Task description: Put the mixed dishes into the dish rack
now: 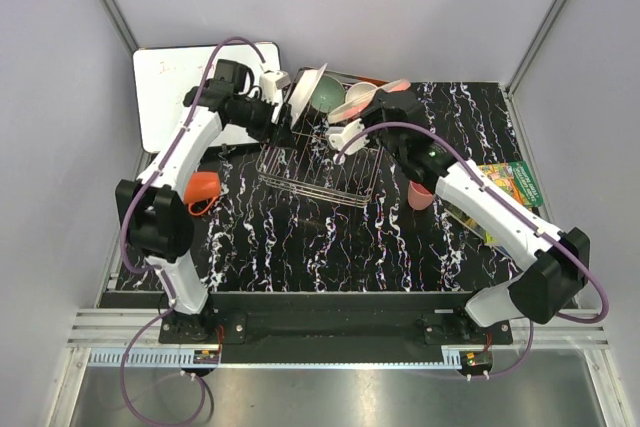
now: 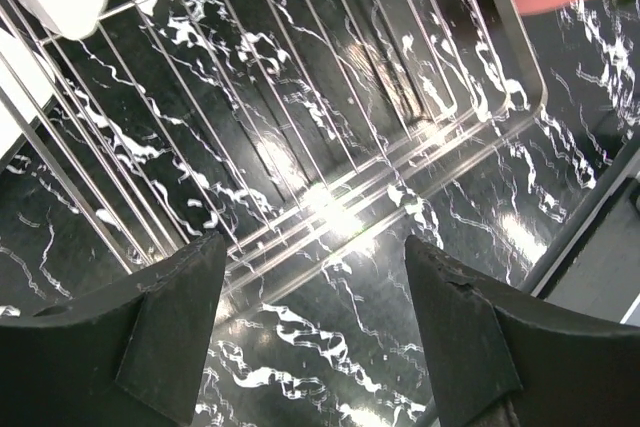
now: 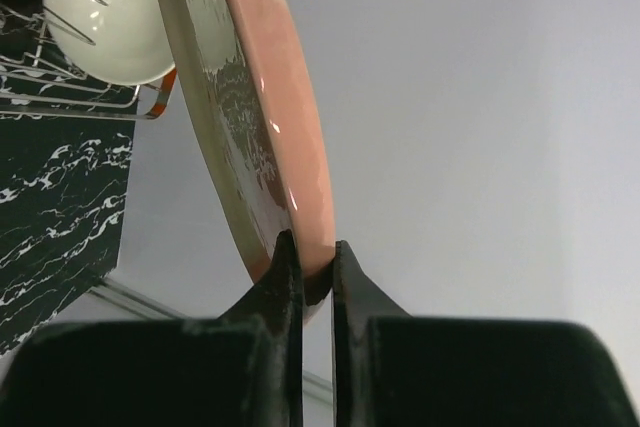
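Pinched at the rim by right gripper (image 3: 310,247): large pink-and-cream plate (image 3: 265,117), beside cream bowl (image 3: 105,17) in silver wire dish rack (image 2: 340,212). Spread wide, empty, above it: left gripper (image 2: 315,287).

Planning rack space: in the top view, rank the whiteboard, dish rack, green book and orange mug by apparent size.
1. whiteboard and dish rack: too alike to split
2. green book, partly covered
3. orange mug
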